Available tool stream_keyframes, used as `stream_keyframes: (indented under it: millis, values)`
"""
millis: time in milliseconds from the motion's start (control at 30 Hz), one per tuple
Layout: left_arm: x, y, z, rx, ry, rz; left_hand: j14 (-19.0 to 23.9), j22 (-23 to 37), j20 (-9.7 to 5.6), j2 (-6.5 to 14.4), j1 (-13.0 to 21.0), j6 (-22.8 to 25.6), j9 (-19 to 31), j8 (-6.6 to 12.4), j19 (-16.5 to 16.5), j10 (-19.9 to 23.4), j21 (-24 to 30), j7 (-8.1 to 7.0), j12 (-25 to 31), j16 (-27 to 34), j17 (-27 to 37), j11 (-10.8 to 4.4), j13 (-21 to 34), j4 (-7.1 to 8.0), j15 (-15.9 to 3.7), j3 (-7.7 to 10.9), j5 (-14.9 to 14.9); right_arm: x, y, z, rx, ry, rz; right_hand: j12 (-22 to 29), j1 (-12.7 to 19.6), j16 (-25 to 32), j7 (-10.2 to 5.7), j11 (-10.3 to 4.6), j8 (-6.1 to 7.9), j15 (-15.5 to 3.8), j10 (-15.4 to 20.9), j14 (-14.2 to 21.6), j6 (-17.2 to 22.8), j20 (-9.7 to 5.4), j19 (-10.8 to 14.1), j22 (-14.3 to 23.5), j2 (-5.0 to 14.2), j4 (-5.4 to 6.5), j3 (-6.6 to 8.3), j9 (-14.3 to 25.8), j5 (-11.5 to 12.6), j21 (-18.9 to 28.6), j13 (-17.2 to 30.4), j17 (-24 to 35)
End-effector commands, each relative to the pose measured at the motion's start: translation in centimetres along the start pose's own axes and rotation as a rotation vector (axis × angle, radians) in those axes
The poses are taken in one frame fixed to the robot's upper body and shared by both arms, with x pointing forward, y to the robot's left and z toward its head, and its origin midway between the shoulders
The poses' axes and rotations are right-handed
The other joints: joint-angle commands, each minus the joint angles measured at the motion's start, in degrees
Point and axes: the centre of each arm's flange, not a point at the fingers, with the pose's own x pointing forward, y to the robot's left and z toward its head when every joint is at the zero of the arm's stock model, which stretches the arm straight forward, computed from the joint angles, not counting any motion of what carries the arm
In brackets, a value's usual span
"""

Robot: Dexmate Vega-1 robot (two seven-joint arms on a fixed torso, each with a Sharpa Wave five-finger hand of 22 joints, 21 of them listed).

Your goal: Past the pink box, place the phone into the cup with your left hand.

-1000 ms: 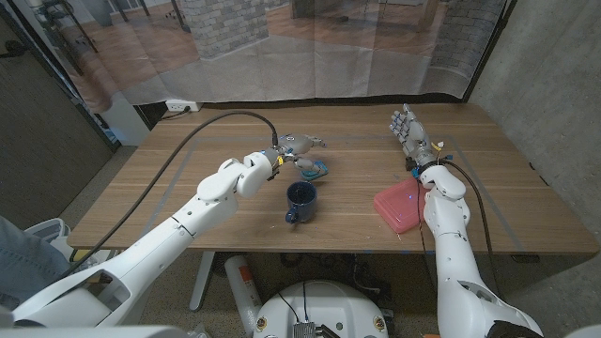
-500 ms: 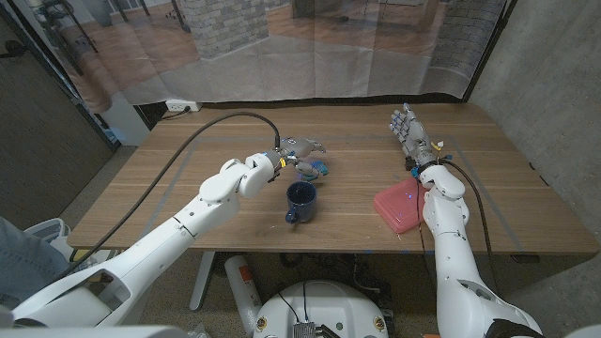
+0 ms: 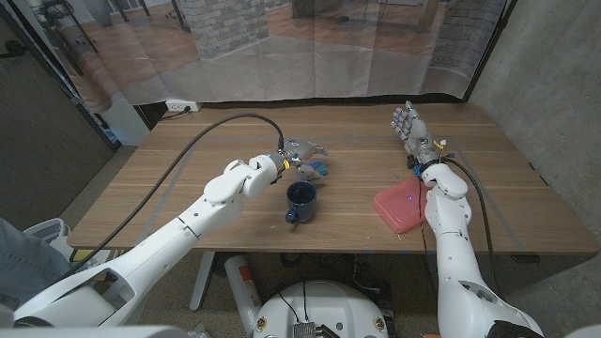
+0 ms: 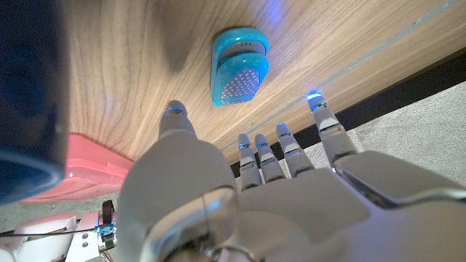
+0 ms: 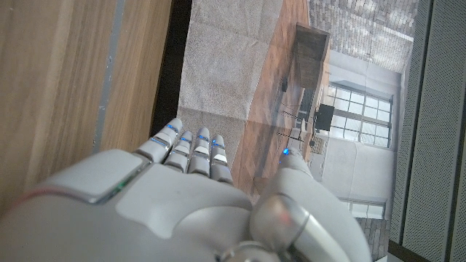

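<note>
A teal phone (image 3: 317, 170) lies on the wooden table just beyond the dark blue cup (image 3: 300, 200). My left hand (image 3: 302, 153) hovers over the phone's near-left side with its fingers spread and nothing in it. In the left wrist view the phone (image 4: 239, 75) lies on the wood beyond my fingertips (image 4: 279, 129), untouched, with the cup (image 4: 29, 94) and the pink box (image 4: 87, 164) off to one side. The pink box (image 3: 401, 206) sits near the table's front right. My right hand (image 3: 410, 130) stands far right, fingers straight and together, holding nothing.
A black cable (image 3: 202, 131) arcs over the table to my left wrist. The table's far edge (image 3: 310, 105) runs well behind the phone, with a translucent curtain beyond it. My right forearm (image 3: 441, 197) lies beside the pink box.
My left hand has barely moved and its fingers are still spread over the phone. The phone, cup, box and right hand stay put.
</note>
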Motion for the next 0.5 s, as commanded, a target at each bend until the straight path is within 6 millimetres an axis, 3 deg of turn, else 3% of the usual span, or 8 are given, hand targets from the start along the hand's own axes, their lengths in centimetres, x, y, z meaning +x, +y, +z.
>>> stream_keyframes:
  millis: [33,500]
  values:
    - [0.04,-0.5,0.28,-0.003,0.009,-0.012,0.4,0.2,0.16,0.1,1.0,0.3,0.2,-0.07,0.7,0.2,0.2,0.22,0.1,0.0,0.1,-0.24,0.2,-0.45,0.21,-0.05,0.1,-0.35,-0.17,0.2,-0.007,0.003,-0.001,0.1,0.3,0.4,-0.25,-0.12,0.26,0.08,0.3,0.5,0.4,-0.54,0.2,0.3,0.04,-0.25,0.25,0.3,0.2,0.5,0.2,0.2]
    - [0.2,-1.03,-0.13,-0.014,0.016,-0.005,1.4,0.2,0.04,1.1,2.8,1.0,0.3,0.08,2.2,0.8,0.4,0.07,0.3,0.2,0.2,-0.68,0.3,-0.89,-0.05,0.66,-0.1,-0.77,-0.39,-0.08,-0.007,0.009,-0.003,0.1,0.2,0.4,-0.3,-0.05,0.25,0.08,0.4,0.6,0.3,-0.54,0.2,0.3,0.05,-0.3,0.22,0.3,0.2,0.5,0.2,0.2]
